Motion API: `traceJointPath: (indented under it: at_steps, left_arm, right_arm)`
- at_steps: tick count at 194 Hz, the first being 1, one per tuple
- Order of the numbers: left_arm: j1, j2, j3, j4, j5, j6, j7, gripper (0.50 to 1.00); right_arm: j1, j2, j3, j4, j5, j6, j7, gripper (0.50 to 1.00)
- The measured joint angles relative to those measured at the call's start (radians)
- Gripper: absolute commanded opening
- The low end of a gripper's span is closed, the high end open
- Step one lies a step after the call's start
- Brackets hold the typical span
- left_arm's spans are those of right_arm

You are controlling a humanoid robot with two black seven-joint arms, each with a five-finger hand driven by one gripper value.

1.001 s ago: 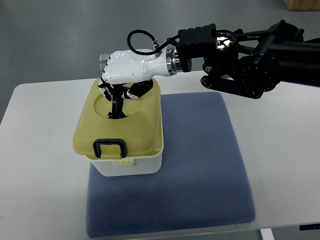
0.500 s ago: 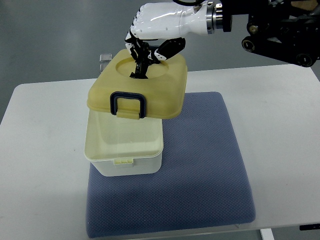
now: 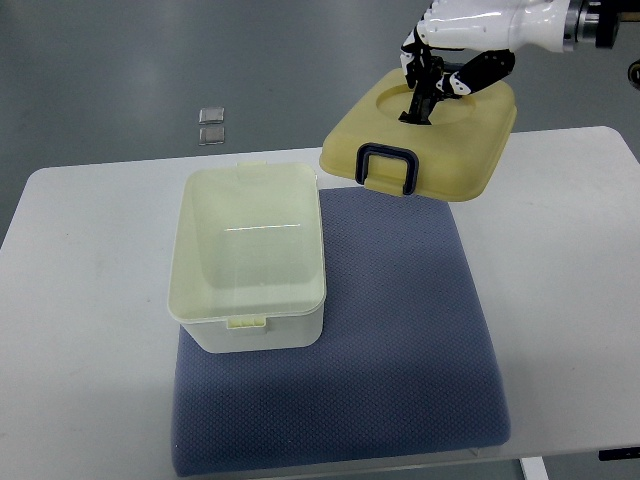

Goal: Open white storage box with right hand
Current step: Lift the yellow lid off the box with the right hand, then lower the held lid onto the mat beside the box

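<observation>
A: At the top right of the view we see the right robot hand (image 3: 437, 72), white with black fingers (image 3: 422, 95), curled down into the round recess of the yellow lid (image 3: 440, 150) and gripping it there.

B: We agree. The lid hangs in the air, tilted, with its dark blue latch (image 3: 388, 168) on the edge that faces us. It is well clear of the white storage box (image 3: 250, 260) and sits up and to the right of it, above the far edge of the blue mat (image 3: 400, 340).

A: The box itself stands open on the left part of that mat, its front wall showing a small tab. We can look straight into it, and its inside shows only pale walls and floor.

B: The mat lies on the white surface (image 3: 80, 300), and the box reaches a little past the mat's left and far edges, as far as we can judge from above.

A: Beyond the surface, on the grey floor (image 3: 120, 60), we notice two small clear squares (image 3: 211, 124) lying one just behind the other.

B: Of the right arm we see only the white wrist and a bit of dark metal at the top right corner. Whether the thumb also presses the lid we cannot tell, since the palm covers that part.
</observation>
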Motion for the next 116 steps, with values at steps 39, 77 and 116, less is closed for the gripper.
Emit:
traceJointPath:
  at_steps: [39, 77, 116]
  left_arm:
    - [0.000, 0.000, 0.000, 0.000, 0.002, 0.000, 0.000, 1.000]
    - [0.000, 0.000, 0.000, 0.001, 0.001, 0.000, 0.000, 1.000]
    - [0.000, 0.000, 0.000, 0.001, 0.001, 0.000, 0.000, 1.000]
  right_arm:
    - [-0.111, -0.013, -0.012, -0.003, -0.011, -0.049, 0.000, 0.500]
    - [-0.189, 0.009, -0.027, -0.004, -0.012, -0.113, 0.000, 0.500]
    - [-0.253, 0.048, -0.045, -0.004, -0.028, -0.167, 0.000, 0.500]
